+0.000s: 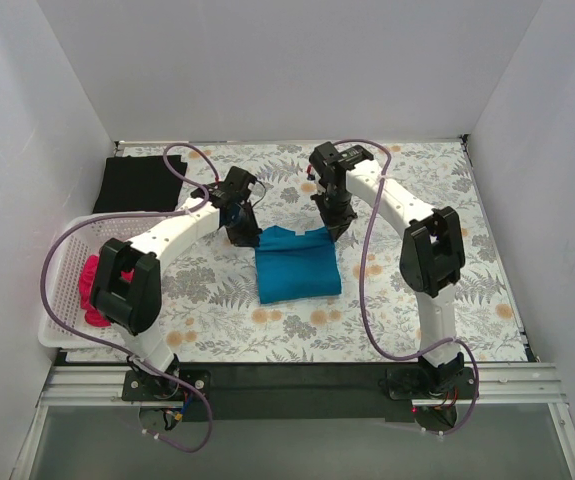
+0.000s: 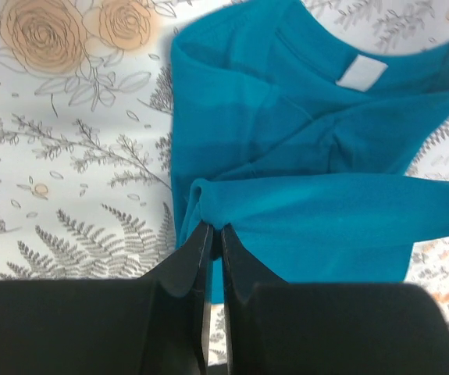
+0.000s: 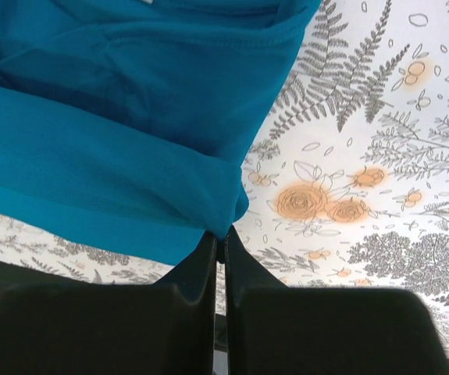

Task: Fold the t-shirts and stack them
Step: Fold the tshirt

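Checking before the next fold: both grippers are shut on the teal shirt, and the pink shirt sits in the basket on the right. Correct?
No: the top view shows the basket with the pink shirt on the left. The left gripper and right gripper are indeed both shut on the teal shirt.

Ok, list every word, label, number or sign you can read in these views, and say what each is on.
No readable text in any view.
White neck tag inside the teal-blue t-shirt: looks blank, no print can be made out.
Floral table covering: pattern only, no lettering.
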Available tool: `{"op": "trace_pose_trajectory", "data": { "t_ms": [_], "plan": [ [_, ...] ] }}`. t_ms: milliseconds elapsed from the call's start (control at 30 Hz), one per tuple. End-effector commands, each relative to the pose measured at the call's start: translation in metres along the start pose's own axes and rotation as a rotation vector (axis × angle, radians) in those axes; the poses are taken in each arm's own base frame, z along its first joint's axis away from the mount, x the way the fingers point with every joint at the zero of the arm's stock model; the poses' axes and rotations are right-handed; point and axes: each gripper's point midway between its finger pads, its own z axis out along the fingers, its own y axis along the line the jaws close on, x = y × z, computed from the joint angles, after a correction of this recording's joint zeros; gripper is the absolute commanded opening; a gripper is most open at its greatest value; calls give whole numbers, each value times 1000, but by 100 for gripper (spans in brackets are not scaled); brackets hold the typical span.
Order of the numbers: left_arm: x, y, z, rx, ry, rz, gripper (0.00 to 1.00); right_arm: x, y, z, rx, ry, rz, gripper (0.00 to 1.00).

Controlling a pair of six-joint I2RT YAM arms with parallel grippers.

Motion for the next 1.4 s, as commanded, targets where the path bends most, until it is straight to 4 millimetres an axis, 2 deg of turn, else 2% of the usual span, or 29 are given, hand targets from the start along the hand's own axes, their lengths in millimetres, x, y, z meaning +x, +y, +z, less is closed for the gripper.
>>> {"op": "trace_pose_trajectory", "data": {
  "t_ms": [0,133,333,533,633,667,700,733,767,800,833,867,900,933,967,1000,1033,1067,1100,1133,1167,1200,1267,1300,1367],
  "plan": [
    [-29,10,10,-47,-100,-1,0,-20,-18,4,44,-43,9,1],
    [-33,12,23,-51,-123,-14,0,-37,-19,17,38,-89,11,1],
    [-30,19,37,-80,-127,-40,0,-41,-21,41,37,-81,5,1],
    [-28,21,42,-75,-139,-50,1,-39,-25,52,46,-97,20,4],
    [-33,18,46,-57,-157,-34,12,-35,-29,53,70,-97,45,18],
    [-34,16,45,-49,-163,-24,21,-35,-31,45,79,-119,53,22],
    [-38,12,40,-29,-181,-23,24,-39,-31,40,80,-152,61,23],
    [-40,9,36,-13,-196,-19,28,-31,-33,42,86,-146,69,25],
    [-42,7,32,4,-209,-11,35,-34,-30,25,73,-201,80,28],
    [-45,1,19,42,-236,-7,38,-33,-31,19,73,-225,85,29],
    [-46,-1,15,64,-259,-2,43,-37,-31,13,72,-271,93,30],
    [-46,-3,11,81,-271,3,47,-30,-32,3,72,-297,103,33],
    [-47,-9,-3,119,-297,12,56,-29,-32,-2,71,-317,105,35],
    [-41,-7,-5,130,-298,17,59,-31,-30,-7,53,-349,104,36],
    [-38,-7,-9,145,-305,25,61,-24,-27,-12,33,-364,96,37],
    [-37,-12,-24,181,-334,38,61,-24,-22,-14,0,-385,70,37],
    [-33,-16,-27,216,-342,49,61,-21,-10,-14,-74,-391,46,37],
    [-22,-10,-23,222,-323,57,60,-26,1,-21,-136,-439,19,37],
    [-19,-11,-30,252,-337,61,53,-18,7,-11,-179,-420,-7,37],
    [-17,-17,-32,297,-340,76,47,-15,21,-11,-263,-413,-28,37],
    [-8,-13,-26,301,-323,80,41,-21,28,-8,-302,-432,-38,36],
    [-4,-20,-27,348,-301,96,32,-16,36,-2,-357,-412,-46,36],
    [0,-25,-22,370,-277,108,27,-20,42,10,-398,-404,-49,35],
    [-1,-28,-15,373,-269,111,25,-27,51,10,-452,-420,-63,34],
    [-9,-33,-2,358,-268,110,19,-34,51,22,-482,-415,-50,34]
  ]
}}
